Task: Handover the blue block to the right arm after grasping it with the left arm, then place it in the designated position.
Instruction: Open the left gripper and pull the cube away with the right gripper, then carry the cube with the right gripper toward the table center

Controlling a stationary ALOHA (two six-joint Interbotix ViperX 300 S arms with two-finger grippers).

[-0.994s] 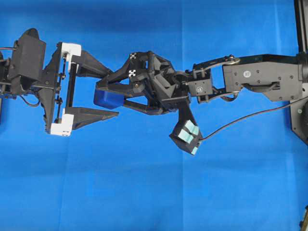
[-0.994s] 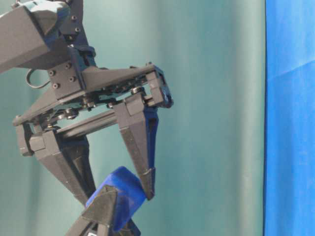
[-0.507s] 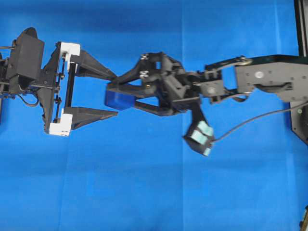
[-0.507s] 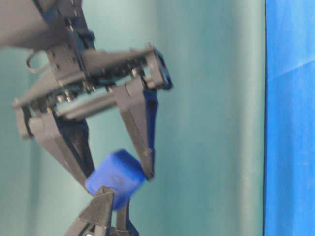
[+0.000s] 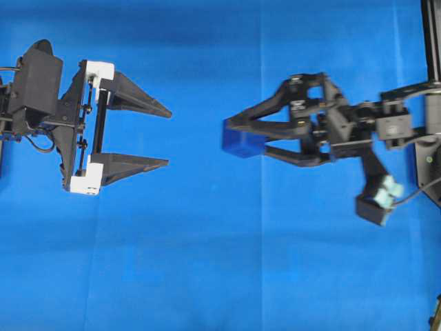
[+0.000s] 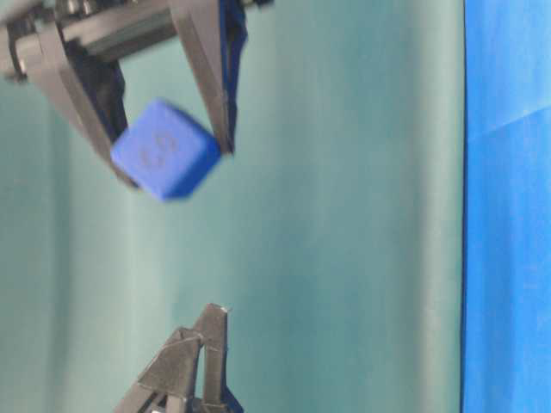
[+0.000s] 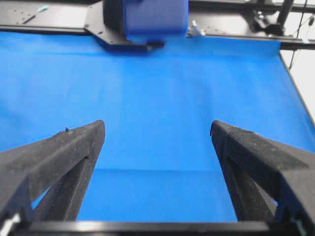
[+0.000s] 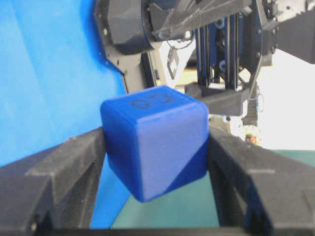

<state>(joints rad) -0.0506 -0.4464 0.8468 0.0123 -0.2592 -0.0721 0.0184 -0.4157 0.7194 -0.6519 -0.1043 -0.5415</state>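
**Blue block held by the right arm, clear of the left**

You see the blue block (image 5: 242, 140), a small dark-blue cube with rounded edges, pinched between the two pointed black fingers of the right arm's pincer (image 5: 233, 136) above the blue cloth. It sits tilted, one corner pointing down, with a faint embossed mark on one face (image 8: 151, 102). The left arm's pincer (image 5: 167, 136) stands wide apart with nothing between its fingers (image 7: 59, 157), well apart from the block and facing it.

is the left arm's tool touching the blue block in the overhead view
No, the left tool stands open and empty, well apart from the blue block, which sits between the right tool's fingers.
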